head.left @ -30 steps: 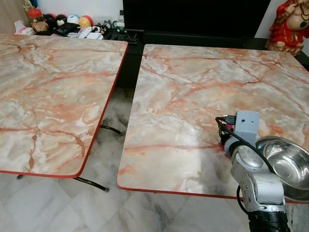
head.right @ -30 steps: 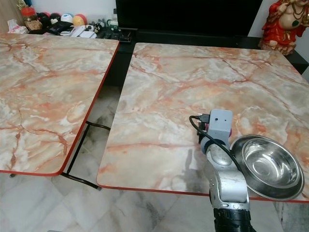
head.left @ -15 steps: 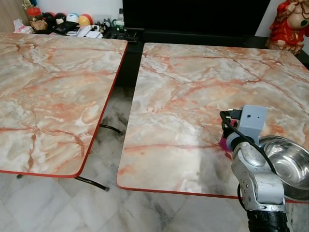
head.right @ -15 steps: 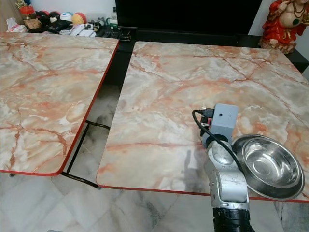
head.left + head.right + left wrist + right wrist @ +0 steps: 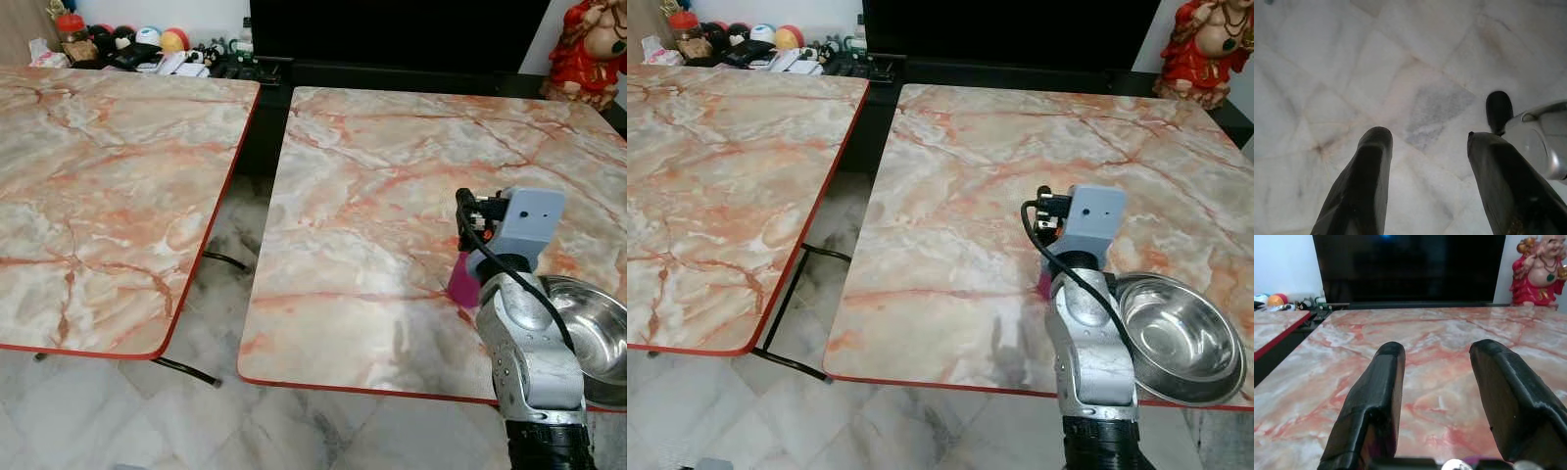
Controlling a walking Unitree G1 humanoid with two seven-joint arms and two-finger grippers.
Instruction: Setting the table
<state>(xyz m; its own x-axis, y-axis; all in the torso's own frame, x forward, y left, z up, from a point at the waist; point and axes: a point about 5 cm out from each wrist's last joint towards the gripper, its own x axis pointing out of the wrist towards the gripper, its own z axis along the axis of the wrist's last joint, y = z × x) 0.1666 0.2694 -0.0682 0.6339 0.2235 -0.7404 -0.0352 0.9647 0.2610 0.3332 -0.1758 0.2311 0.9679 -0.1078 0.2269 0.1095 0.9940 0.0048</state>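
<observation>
The right tool [image 5: 1437,396] sits above the near right part of the right desk [image 5: 392,176], fingers spread apart with nothing between them. A steel bowl [image 5: 1176,338] rests on that desk's near right corner, just beside the right arm. A pink item [image 5: 462,281] shows under the wrist. The left tool [image 5: 1425,181] hangs over the floor [image 5: 1352,73], fingers parted and holding nothing.
</observation>
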